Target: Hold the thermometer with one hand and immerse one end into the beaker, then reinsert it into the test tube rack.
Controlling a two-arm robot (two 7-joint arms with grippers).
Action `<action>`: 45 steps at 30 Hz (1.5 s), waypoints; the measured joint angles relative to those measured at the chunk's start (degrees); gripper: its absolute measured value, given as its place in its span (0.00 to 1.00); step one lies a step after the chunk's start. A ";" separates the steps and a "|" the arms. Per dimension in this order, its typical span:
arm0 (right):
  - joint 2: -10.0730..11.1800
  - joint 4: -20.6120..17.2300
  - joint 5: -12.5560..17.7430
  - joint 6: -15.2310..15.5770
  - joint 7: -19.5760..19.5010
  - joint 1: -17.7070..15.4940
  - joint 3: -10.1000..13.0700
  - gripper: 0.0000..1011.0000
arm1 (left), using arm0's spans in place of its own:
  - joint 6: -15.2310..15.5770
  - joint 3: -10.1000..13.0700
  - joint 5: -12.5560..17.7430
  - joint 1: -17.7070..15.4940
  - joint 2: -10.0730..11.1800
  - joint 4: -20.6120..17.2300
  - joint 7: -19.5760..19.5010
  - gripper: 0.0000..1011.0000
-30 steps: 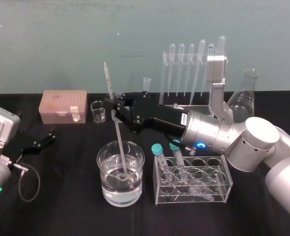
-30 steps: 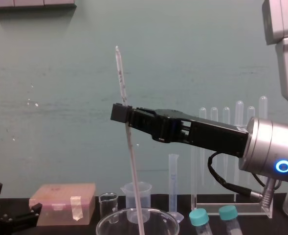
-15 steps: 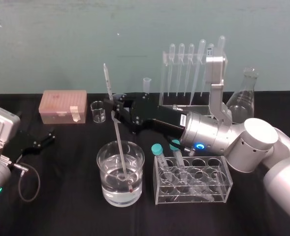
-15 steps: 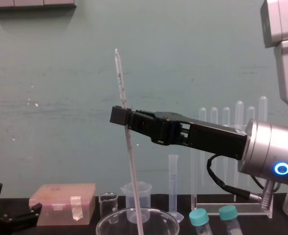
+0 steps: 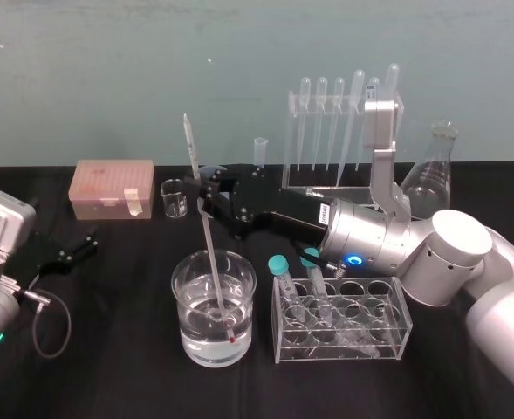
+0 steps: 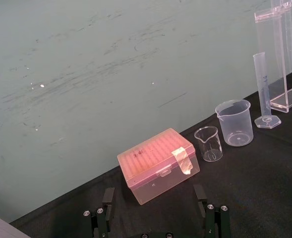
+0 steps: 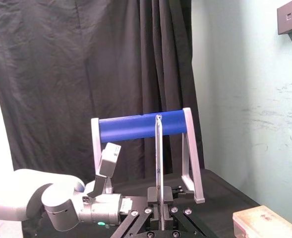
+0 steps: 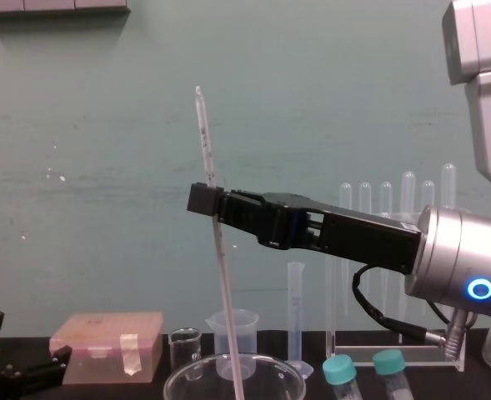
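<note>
Far left on the black counter (image 5: 134, 367), the left gripper (image 5: 89, 243) rests parked, its jaws spread wide with nothing between them, as the left wrist view confirms (image 6: 155, 218); it takes no part in the grasp. Behind it stand a pink tip box (image 5: 113, 188) and a tiny glass beaker (image 5: 174, 198), both well clear of the work. At centre, the beaker (image 5: 187, 336), partly filled with clear liquid, receives the thermometer (image 5: 206, 236): the red bulb end lies below the liquid surface near the bottom, while the rod leans, its upper end tilted back and to the left. The right gripper (image 5: 206, 199), reaching in from the right, is closed on the rod well above the rim; the chest view shows this grip (image 8: 213, 200) on the upper part, which probably keeps the jaws dry and leaves enough rod below to reach the liquid. The immersion step appears to be in hand; return to the rack is not yet done. Right of the beaker sits a low test tube rack (image 5: 344, 349) with two teal-capped tubes. Behind it, against the wall, stands a pipette stand (image 5: 290, 144), hung with pipettes; reinsertion would call for lifting the bulb clear and aligning the rod with a free hole in the test tube rack. A conical flask (image 5: 433, 175) stands farthest right.
</note>
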 joint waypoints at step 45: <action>0.49 -0.89 0.37 0.30 0.27 -0.39 -0.33 0.05 | 0.00 0.00 0.00 0.00 0.00 0.00 0.00 1.00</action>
